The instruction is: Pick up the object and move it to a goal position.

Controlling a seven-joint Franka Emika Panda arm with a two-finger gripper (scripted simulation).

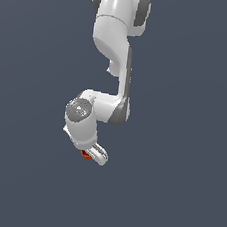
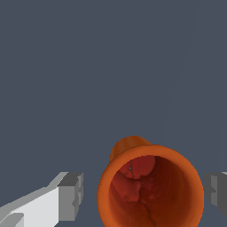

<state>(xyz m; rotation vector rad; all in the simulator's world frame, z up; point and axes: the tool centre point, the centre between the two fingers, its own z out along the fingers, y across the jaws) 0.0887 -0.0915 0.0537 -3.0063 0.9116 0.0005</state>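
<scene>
The small orange-red cup [image 2: 150,190] is in the lower middle of the wrist view, its dark hollow mouth facing the camera. It sits between the two grey fingertips of my gripper [image 2: 144,197]. One finger [image 2: 71,195] and the other finger [image 2: 218,193] stand on either side of the cup's rim with a narrow gap at each. The gripper is open. In the exterior view only a sliver of the cup [image 1: 85,155] shows beside the white gripper [image 1: 94,156], which hides the rest.
The white arm [image 1: 114,45] reaches down from the top of the exterior view, over a plain dark grey-blue background. No other objects or edges show.
</scene>
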